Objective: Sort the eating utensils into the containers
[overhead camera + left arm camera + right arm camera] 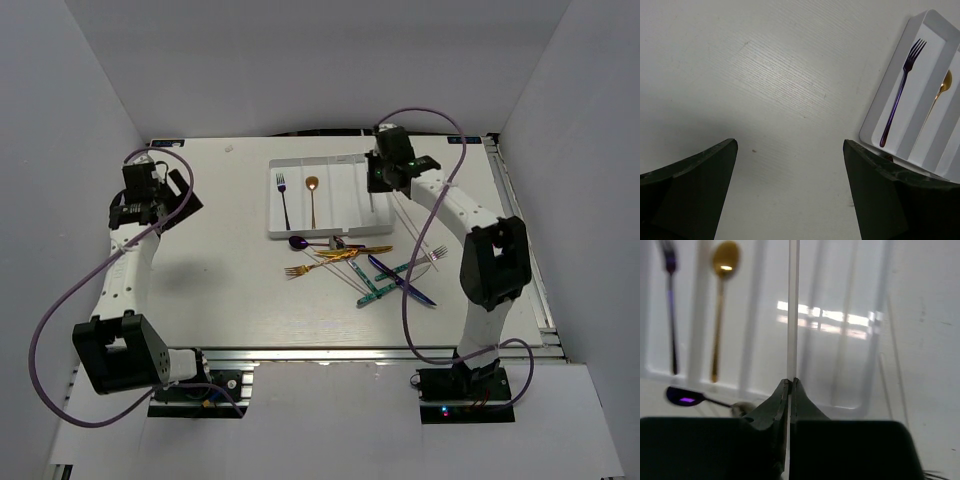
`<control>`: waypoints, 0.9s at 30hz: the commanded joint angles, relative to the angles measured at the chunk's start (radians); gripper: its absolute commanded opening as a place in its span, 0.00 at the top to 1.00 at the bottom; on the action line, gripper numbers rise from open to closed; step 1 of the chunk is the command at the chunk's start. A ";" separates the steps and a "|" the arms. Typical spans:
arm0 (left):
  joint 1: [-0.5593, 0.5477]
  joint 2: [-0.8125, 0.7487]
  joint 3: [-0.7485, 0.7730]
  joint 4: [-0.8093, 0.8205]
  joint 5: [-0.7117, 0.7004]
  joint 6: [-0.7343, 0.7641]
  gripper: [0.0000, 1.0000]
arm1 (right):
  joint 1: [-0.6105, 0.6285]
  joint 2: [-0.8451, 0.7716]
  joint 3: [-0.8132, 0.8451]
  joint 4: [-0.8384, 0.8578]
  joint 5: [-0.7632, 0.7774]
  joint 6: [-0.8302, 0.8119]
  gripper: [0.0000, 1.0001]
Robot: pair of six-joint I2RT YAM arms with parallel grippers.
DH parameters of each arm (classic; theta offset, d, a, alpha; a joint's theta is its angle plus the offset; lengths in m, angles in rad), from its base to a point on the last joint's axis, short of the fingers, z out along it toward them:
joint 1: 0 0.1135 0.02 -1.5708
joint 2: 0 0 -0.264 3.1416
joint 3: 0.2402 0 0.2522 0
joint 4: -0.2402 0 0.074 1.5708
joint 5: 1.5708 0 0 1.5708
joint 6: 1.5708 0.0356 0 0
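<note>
The white tray (325,228) lies at the table's middle back, with a purple fork (283,198) in its leftmost compartment and a gold spoon (312,198) in the one beside it. My right gripper (790,381) is shut on a thin white chopstick (793,305), which it holds lengthwise over the tray (850,405), right of the gold spoon (720,310). Just in front of the tray, several forks, knives and spoons lie in a heap (365,268). My left gripper (790,145) stands open over bare table, left of the tray (880,120).
A purple spoon (685,396) lies against the tray's near wall. More white chopsticks (408,228) lie on the table right of the tray. White walls close in the table on the left, back and right.
</note>
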 commanded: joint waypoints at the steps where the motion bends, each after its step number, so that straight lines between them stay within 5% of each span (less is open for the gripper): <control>1: 0.004 0.025 0.060 0.028 0.010 -0.022 0.02 | -0.070 0.078 0.046 0.002 0.006 -0.032 1.00; 14: 0.005 0.090 0.086 0.028 -0.003 -0.020 0.02 | -0.162 0.289 0.144 0.005 -0.037 -0.035 1.00; 25: 0.005 0.105 0.089 0.028 -0.006 -0.013 0.02 | -0.165 0.304 0.132 -0.009 -0.101 -0.012 1.00; 27: 0.004 0.105 0.086 0.029 -0.003 -0.013 0.02 | -0.164 0.289 0.129 -0.012 -0.101 -0.012 0.90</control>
